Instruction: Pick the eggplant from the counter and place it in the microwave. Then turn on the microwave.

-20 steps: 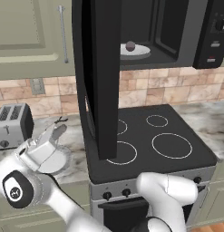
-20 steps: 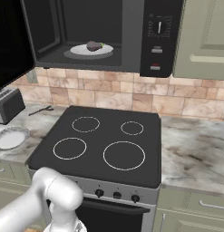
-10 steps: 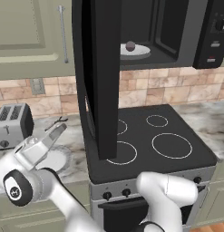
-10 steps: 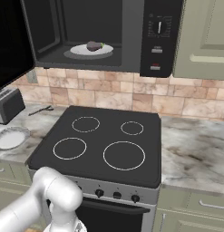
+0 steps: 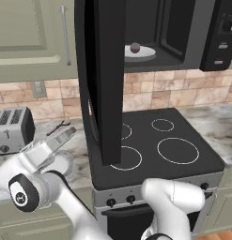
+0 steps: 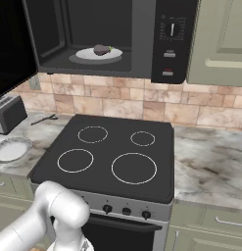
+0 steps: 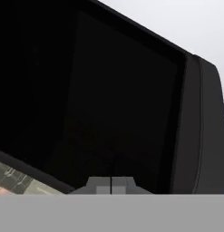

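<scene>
Jaws clenched flat together, nothing between them: in the hand view the white arm's two-finger gripper point(image 7: 111, 185) shows its dark tips touching, aimed at the outer face of the wide glossy black microwave door point(image 7: 109, 108). In the left base view the gripper point(image 5: 66, 135) sits low, just left of the door's point(image 5: 105, 79) lower edge, above the grey-white marbled stone counter point(image 5: 80, 145) near its stove-side edge.

Small stubby dark purple eggplant point(image 6: 101, 49) lies on the white plate point(image 6: 99, 54) inside the large black over-range microwave point(image 6: 117, 34), roughly mid-floor of the grey cavity (also visible in the left base view point(image 5: 135, 47)). So the placing step looks done.

Step in hand, as I judge it: closing the door, which stands swung wide open. Next move calls for pushing the closed fingers against the door's outer face to swing it shut, then reaching the right-hand control panel point(image 6: 170, 39) to start it.
</scene>
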